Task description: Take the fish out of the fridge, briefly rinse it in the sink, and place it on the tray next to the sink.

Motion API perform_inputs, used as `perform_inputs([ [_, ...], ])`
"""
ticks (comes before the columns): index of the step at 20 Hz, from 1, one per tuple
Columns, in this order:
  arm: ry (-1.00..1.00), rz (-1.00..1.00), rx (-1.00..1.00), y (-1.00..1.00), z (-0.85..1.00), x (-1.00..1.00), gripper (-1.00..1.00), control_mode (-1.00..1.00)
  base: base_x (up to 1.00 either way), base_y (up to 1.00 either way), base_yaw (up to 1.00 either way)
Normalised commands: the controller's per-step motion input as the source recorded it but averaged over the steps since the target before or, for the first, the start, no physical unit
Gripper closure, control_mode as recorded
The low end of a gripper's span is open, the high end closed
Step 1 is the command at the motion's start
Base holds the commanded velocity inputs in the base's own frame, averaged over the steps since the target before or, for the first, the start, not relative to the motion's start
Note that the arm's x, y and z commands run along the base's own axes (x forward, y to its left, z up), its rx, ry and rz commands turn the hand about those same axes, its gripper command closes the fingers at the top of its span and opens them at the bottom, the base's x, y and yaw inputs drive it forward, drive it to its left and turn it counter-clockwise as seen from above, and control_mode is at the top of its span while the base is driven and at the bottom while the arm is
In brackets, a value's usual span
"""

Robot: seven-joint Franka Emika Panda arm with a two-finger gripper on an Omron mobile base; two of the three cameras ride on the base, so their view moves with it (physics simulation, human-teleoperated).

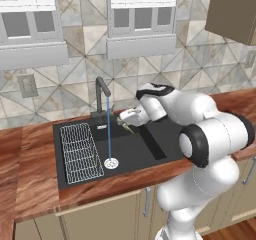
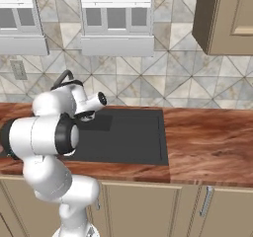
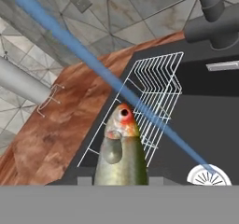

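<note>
My gripper is shut on the fish, a slender olive-green fish, and holds it over the back of the black sink. It sits just right of the thin blue water stream that falls from the dark faucet. In the hand view the fish points head-first away from the gripper, with the water stream passing close beyond its head. The shallow black tray lies on the counter right of the sink. The fridge is out of view.
A white wire rack lies in the left half of the sink, and a white drain sits mid-basin. Wooden counter stretches right of the tray. A wall cabinet hangs at the upper right.
</note>
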Motion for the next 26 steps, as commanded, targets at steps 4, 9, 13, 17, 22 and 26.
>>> perform_inputs([
  [4, 0.06, 0.0, 0.0, 0.21, -0.15, 0.57, 1.0, -1.0, 0.0, 0.0, 0.0],
  [9, 0.0, 0.01, 0.0, 0.33, -0.13, 0.47, 1.0, -1.0, 0.0, 0.0, 0.0],
  [13, 0.0, 0.04, 0.02, 0.25, -0.26, 0.17, 1.0, -1.0, 0.0, 0.0, 0.0],
  [17, 0.0, 0.02, 0.08, 0.03, -0.48, 0.15, 1.0, -1.0, 0.0, 0.0, 0.0],
  [22, 0.03, 0.0, 0.11, -0.48, -0.07, 0.34, 1.0, -1.0, 0.0, 0.0, 0.0],
  [26, 0.02, 0.0, 0.07, -0.23, 0.0, 0.25, 1.0, -1.0, 0.0, 0.0, 0.0],
])
